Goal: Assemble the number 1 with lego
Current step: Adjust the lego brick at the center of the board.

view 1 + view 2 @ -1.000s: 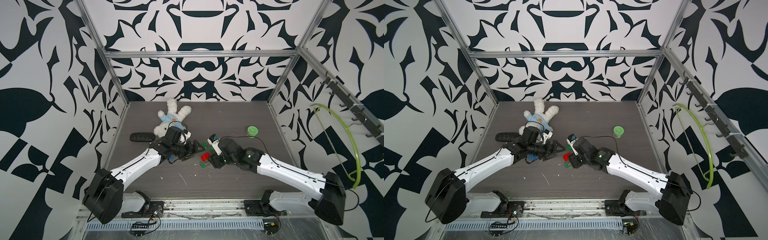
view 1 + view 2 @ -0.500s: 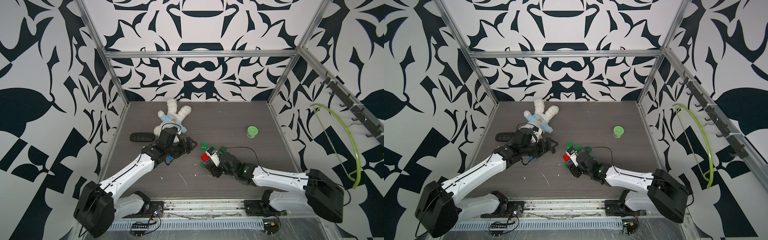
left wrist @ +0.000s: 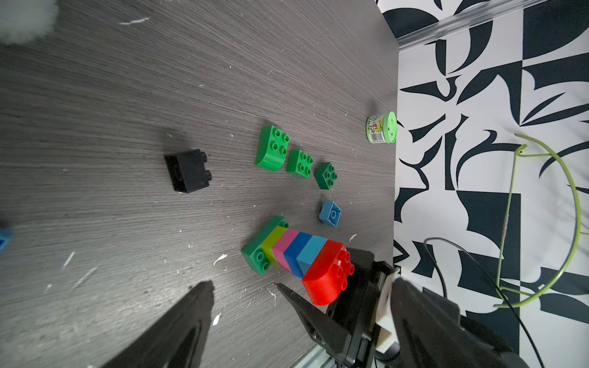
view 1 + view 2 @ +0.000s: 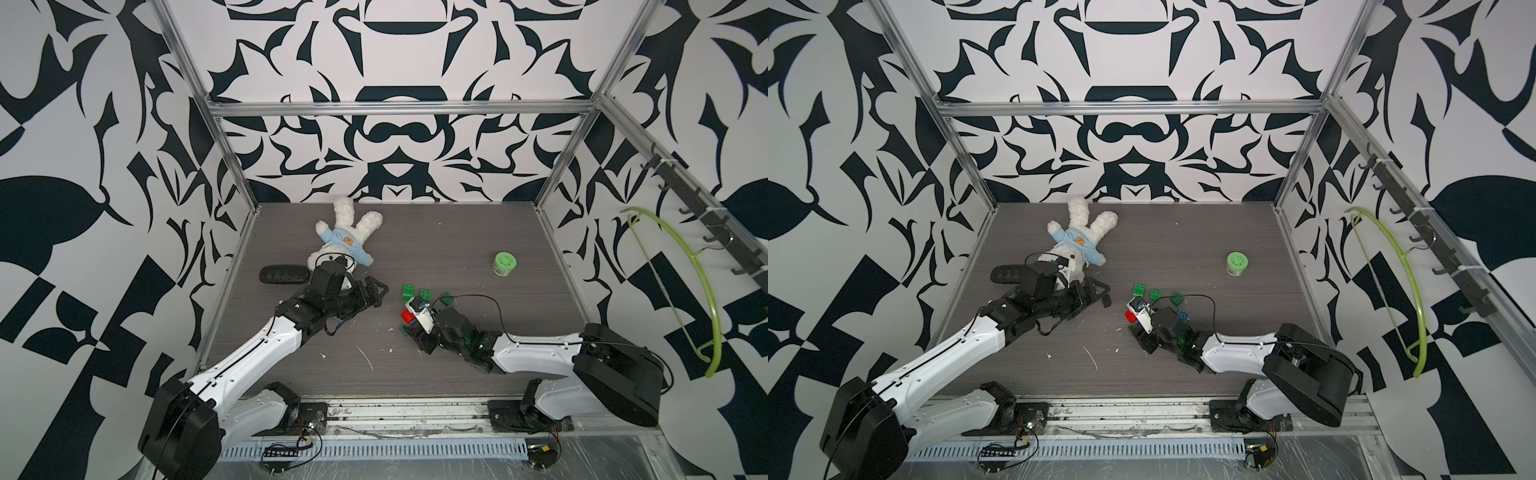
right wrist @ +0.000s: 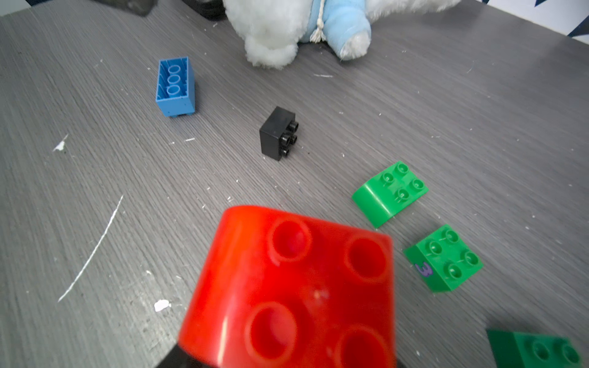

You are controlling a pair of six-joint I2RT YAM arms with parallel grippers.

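- The left hand (image 4: pixel 380 294) has pulled away. A second ago it met the right hand over the bricks. Now it hangs close to the plush rabbit (image 4: pixel 345 245) on the robot's side, with its fingers spread wide and nothing between them.
- The right arm has dropped low along the bench (image 4: pixel 436 374). The right hand (image 4: pixel 422 334) sits against the stack (image 3: pixel 296 251), behind its red brick (image 3: pixel 328 277). I cannot tell whether its jaws grip the stack or merely flank it, because the brick hides them in the right wrist view.
- The stack stands on the side of the rabbit nearer the right arm, toward the robot and well apart from the rabbit.
- It rests on a long green base brick (image 3: pixel 259 247). Lime, pink, blue and light blue follow, and the rounded red one on top overhangs to one side.
- My reading is that the two-handed pressing is over and the column has been set down. With a wide foot and an overhanging cap it already reads as a 1, so the task looks nearly done. What seems left is a clean release without tipping it.
- A black brick (image 3: pixel 188 170) lies on its side between the rabbit and the stack.
- Three green bricks (image 3: pixel 299 162) in a row and a small blue brick (image 3: pixel 330 213) lie unused on the same side of the rabbit as the stack.
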